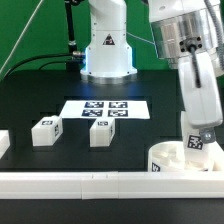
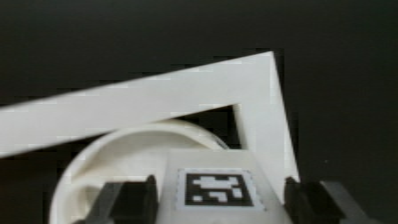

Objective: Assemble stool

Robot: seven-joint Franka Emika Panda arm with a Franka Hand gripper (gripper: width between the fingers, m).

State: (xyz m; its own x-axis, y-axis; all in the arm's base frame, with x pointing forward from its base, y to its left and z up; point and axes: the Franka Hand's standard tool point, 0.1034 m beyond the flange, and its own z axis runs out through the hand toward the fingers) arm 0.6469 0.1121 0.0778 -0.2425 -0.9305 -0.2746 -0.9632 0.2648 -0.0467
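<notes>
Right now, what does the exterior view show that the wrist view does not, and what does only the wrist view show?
Only the exterior view shows a loose leg, a second loose leg, the marker board and the arm's base. Only the wrist view shows, from close up, the tagged face of the held leg between two dark fingers. Both views show the claw gripping that leg over the seat disc, with the white rail next to it.

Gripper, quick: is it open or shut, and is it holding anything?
Gripper: closed, holding a stool leg just above the seat disc.
</notes>
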